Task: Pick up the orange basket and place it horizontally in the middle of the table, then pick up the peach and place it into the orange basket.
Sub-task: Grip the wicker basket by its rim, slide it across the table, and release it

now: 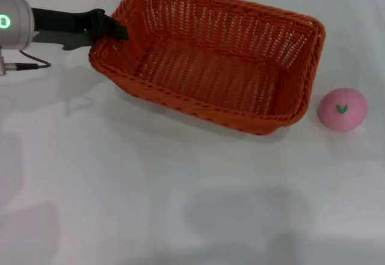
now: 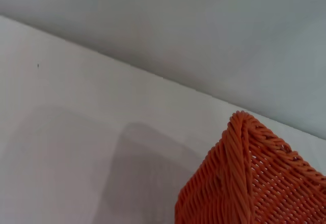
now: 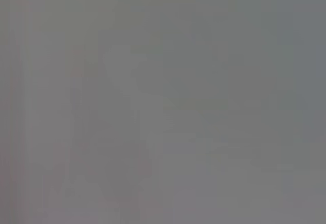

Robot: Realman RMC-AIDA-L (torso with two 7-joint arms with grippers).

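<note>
The orange basket [image 1: 198,107] lies at the back middle of the white table [image 1: 150,193], skewed, its long side running from back left to front right. My left gripper [image 1: 115,30] reaches in from the left and is shut on the braided rim of the basket's left short end. A corner of the basket [image 2: 244,183] shows at the lower right of the left wrist view above the tabletop. The pink peach [image 1: 342,109] with its green leaf mark sits on the table just right of the basket, apart from it. The right gripper is out of view.
A black cable [image 1: 30,66] hangs under the left arm at the far left. The table's far edge [image 2: 153,76] meets a grey wall. The right wrist view is plain grey.
</note>
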